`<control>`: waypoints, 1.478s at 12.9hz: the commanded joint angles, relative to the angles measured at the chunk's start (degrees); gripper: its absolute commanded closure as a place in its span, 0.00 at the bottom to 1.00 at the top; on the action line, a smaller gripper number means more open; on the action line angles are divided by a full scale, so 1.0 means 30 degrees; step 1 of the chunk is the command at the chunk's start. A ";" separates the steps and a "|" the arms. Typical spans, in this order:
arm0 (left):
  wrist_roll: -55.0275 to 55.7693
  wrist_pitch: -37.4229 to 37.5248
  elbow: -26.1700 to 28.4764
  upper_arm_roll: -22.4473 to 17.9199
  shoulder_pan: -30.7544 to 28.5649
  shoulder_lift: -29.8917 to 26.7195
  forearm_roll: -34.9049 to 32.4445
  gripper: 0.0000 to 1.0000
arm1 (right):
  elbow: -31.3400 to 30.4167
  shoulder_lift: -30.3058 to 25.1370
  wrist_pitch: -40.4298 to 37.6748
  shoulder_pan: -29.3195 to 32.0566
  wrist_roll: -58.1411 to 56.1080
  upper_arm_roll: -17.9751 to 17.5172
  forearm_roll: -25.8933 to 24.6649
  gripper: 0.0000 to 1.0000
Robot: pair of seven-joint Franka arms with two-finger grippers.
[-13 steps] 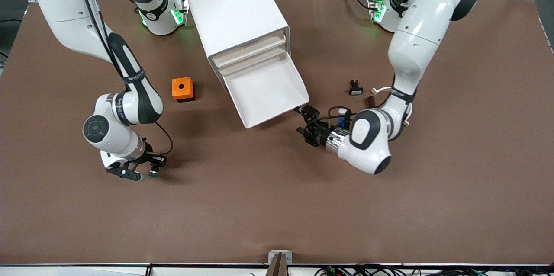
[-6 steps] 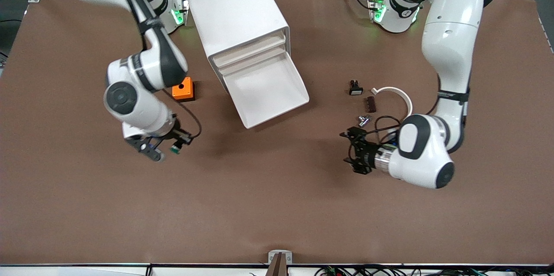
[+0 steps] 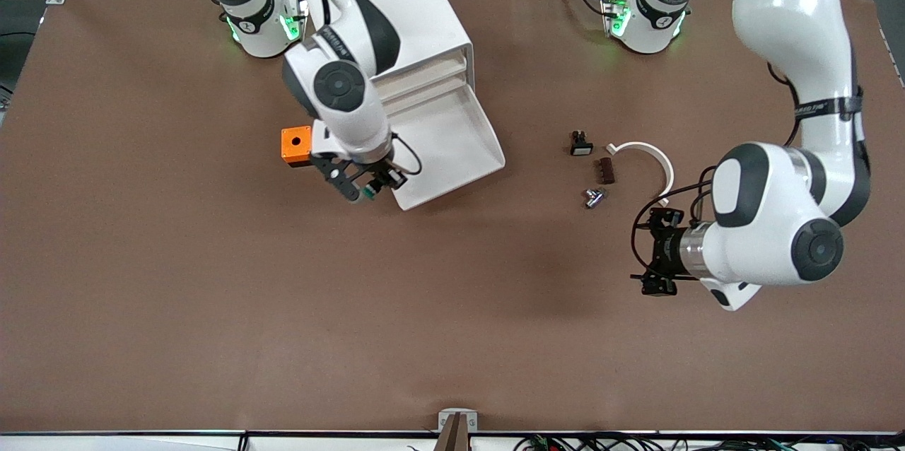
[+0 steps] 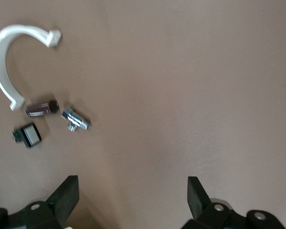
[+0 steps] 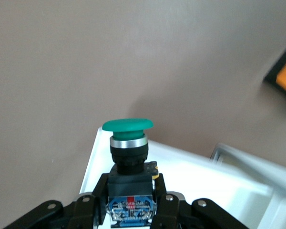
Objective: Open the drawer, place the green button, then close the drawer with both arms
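The drawer (image 3: 452, 147) stands pulled out of the white cabinet (image 3: 385, 13), its tray bare. My right gripper (image 3: 362, 189) is shut on the button (image 3: 368, 192) and holds it over the drawer's front corner at the right arm's end. In the right wrist view the button's green cap (image 5: 127, 125) points away from the gripper (image 5: 129, 202), with the drawer's white corner (image 5: 190, 171) beneath. My left gripper (image 3: 654, 253) is open and empty over bare table near the left arm's end. Its fingertips (image 4: 66, 193) stand wide apart in the left wrist view.
An orange cube (image 3: 297, 145) sits beside the drawer toward the right arm's end. A small black switch (image 3: 581, 143), a brown piece (image 3: 605, 170), a metal bolt (image 3: 592, 197) and a white curved strip (image 3: 647, 154) lie close to the left gripper.
My right gripper has carried the button up from the table to the drawer's front corner. My left gripper has drawn away from the drawer's front edge toward its own end.
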State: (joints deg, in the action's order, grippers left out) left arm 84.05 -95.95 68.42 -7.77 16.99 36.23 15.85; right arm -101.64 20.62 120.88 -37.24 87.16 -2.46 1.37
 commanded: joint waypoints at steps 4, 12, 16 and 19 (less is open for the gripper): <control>-1.0124 0.2740 0.0867 -0.0048 0.0165 -0.2700 -0.1327 0.00 | 0.0305 0.0917 0.1304 -0.2056 0.5069 0.0293 0.0040 1.00; -1.6531 0.1373 0.1712 0.0244 0.1073 -0.2760 -0.2704 0.00 | 0.2122 0.2854 0.1953 -0.3113 0.7830 0.0322 -0.0076 1.00; -1.6590 -0.1615 0.3996 0.0508 0.2710 -0.2760 -0.2967 0.00 | 0.2092 0.3088 0.1865 -0.3435 0.7830 0.0352 -0.0340 0.00; -1.5803 -0.3869 0.6016 0.0567 0.3764 -0.2819 -0.2909 0.00 | 0.2238 0.3089 0.1865 -0.3232 0.7248 0.0381 -0.0865 0.00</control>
State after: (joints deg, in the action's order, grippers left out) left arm 35.23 -103.45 81.96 -6.07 26.48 29.13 8.31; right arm -96.58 29.28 127.25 -46.69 109.40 -2.16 0.52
